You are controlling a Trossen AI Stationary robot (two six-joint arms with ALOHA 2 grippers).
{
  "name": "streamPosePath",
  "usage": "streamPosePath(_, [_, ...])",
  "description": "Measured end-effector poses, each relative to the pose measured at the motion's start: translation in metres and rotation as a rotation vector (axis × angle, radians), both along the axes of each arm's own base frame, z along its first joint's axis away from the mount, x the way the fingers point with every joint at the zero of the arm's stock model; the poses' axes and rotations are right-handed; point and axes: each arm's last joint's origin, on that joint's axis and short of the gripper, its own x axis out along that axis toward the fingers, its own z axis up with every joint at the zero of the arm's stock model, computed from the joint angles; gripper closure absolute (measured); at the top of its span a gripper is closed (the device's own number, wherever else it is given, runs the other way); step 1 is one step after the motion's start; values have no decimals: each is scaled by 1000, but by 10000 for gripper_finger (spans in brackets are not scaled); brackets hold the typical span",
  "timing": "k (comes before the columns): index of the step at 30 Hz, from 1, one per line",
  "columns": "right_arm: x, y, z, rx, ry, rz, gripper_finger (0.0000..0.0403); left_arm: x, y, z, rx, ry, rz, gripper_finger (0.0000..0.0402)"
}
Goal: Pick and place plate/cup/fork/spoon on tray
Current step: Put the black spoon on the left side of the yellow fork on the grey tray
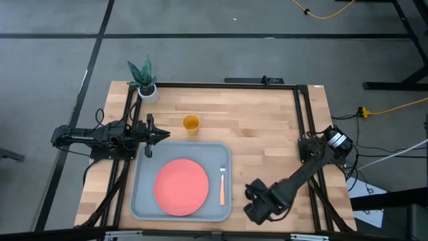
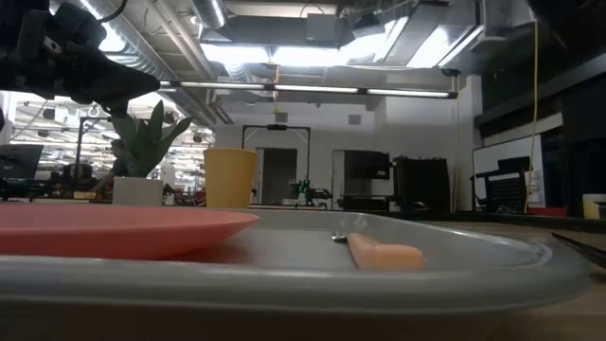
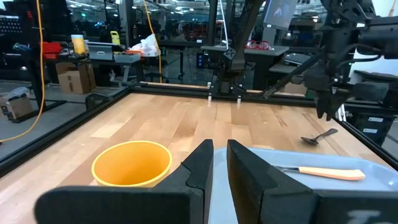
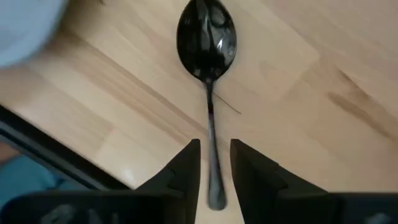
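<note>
My left end effector [image 1: 162, 134] hangs just off the tray's [image 1: 144, 167] upper-left corner, its fingers [image 3: 202, 165] drawn to a narrow slit and holding nothing. The cup [image 1: 191, 123] stands on the bench [image 1: 261, 127] just beyond it toward 2 o'clock, untouched.

On the tray the plate [image 1: 181, 187] lies about at the centre. The fork [image 1: 222, 184] rests at the plate's 3 o'clock, near the tray's right rim, its handle running 12 to 6 with the metal head toward 12.

Right of the tray, near the bench's front edge, my right end effector [image 4: 214, 168] points down over the spoon [image 4: 207, 43], which lies flat on the bare wood. In the overhead view the arm hides it. My own wrist view shows the thin handle beneath the small gap between my two fingers [image 4: 186, 171], the oval bowl lying out ahead of them. The fingers are still well above the handle, nearly closed.

This arm is much the nearer to the spoon. The tray lies at its 9 o'clock, so I judge the coming carry a short one.
</note>
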Motion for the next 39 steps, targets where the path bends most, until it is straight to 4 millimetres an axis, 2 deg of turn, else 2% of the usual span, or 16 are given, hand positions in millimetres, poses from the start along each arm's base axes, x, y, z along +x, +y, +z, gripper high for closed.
streamPosePath(9, [-3, 13, -28, -56, 51, 96, 312, 0, 0, 0, 0, 0, 0, 360])
streamPosePath(34, [10, 15, -63, -83, 90, 98, 313, 0, 0, 0, 0, 0, 0, 360])
streamPosePath(36, [11, 13, -64, -77, 98, 70, 323, 0, 0, 0, 0, 0, 0, 360])
streamPosePath(39, [14, 11, -64, -63, 106, 22, 362, 0, 0, 0, 0, 0, 0, 360])
